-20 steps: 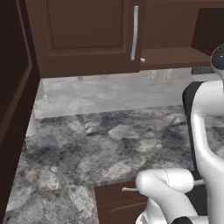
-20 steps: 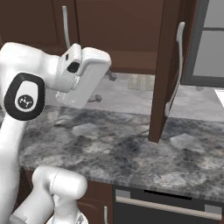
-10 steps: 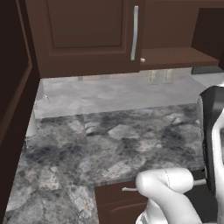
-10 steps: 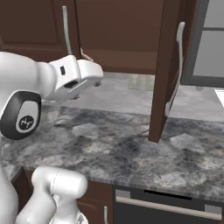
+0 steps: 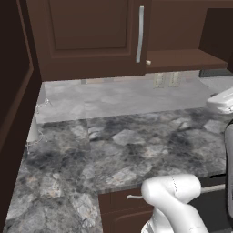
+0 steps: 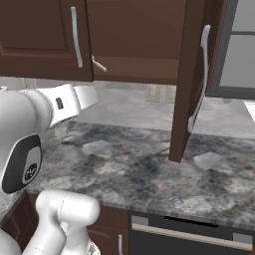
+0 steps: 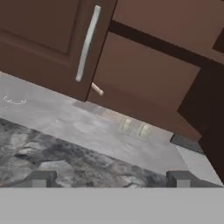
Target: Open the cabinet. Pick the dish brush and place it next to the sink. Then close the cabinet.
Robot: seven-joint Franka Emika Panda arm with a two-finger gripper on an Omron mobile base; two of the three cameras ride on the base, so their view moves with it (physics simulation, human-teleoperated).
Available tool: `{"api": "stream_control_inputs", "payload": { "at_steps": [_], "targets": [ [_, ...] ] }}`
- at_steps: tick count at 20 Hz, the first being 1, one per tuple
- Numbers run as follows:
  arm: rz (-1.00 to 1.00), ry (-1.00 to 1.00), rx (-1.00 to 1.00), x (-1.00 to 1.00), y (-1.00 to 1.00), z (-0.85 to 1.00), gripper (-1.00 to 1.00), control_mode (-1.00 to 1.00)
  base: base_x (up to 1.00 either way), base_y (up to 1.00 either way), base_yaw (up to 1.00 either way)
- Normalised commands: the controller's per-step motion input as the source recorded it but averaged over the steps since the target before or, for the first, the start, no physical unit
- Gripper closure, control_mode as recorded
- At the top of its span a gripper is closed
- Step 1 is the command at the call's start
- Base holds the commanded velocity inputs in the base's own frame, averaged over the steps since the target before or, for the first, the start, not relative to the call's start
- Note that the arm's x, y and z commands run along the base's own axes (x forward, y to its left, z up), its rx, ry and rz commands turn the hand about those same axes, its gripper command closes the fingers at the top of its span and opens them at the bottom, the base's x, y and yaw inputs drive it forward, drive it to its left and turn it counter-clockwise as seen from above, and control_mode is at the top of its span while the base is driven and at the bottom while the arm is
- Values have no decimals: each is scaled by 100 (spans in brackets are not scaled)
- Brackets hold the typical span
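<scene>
Two-finger gripper point(image 7: 109, 178) with its small dark fingertips point(image 7: 40, 178) set wide apart, nothing between them, hanging over the grey mottled stone countertop point(image 7: 52, 162). Dark brown wooden wall cabinet point(image 7: 131, 65) is up ahead of the fingers: its left panelled door point(image 7: 39, 35) is closed, with the long silver bar handle point(image 7: 86, 43) above and slightly right of the left fingertip; the right door point(image 6: 191, 79) is swung out edge-on, its silver bar handle point(image 6: 200, 79) facing outward, beyond the right fingertip. Open shelf floor point(image 7: 144, 83) sits between the two doors, well above the fingers. A thin pale stick-like end point(image 7: 97, 89) pokes out from the shelf edge just beside the closed door's lower corner, possibly the dish brush handle, can't tell; no red part can be made out. Two beige wall outlets point(image 7: 134, 127) on the pale backsplash, beyond the gap between the fingers. Black dishwasher front point(image 6: 189, 234) below the counter.
</scene>
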Motion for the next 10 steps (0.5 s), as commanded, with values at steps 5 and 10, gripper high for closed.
{"api": "stream_control_inputs", "payload": {
  "at_steps": [5, 10],
  "targets": [
    [20, -3, 4, -55, 76, 3, -100, -100, 0, 0, 0],
    [3, 4, 0, -56, 56, 38, -100, -100, 0, 0, 0]
  ]
}}
